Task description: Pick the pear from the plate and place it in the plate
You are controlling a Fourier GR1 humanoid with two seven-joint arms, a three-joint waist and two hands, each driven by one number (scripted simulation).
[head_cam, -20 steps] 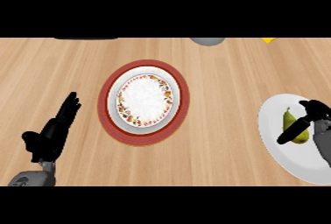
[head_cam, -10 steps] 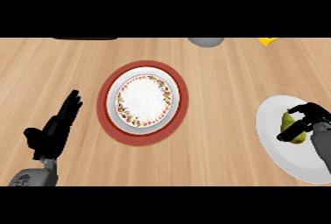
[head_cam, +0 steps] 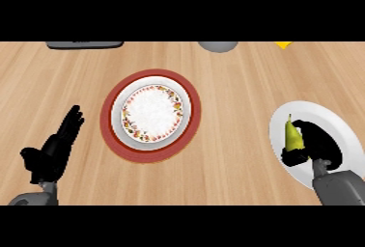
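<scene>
A yellow-green pear stands stem-up over the plain white plate at the right. My right hand is shut on the pear, its fingers curled round the lower half. In the middle of the counter a white plate with a flowered rim lies on a larger red plate. My left hand rests open at the lower left, fingers up, apart from both plates.
Along the far edge sit a dark flat object, a grey rounded object and a small yellow piece. Bare wooden counter lies between the red plate and the white plate.
My right hand has closed round the pear and tilted it upright, shifting it slightly left over the white plate. The left hand has stayed where it was.
</scene>
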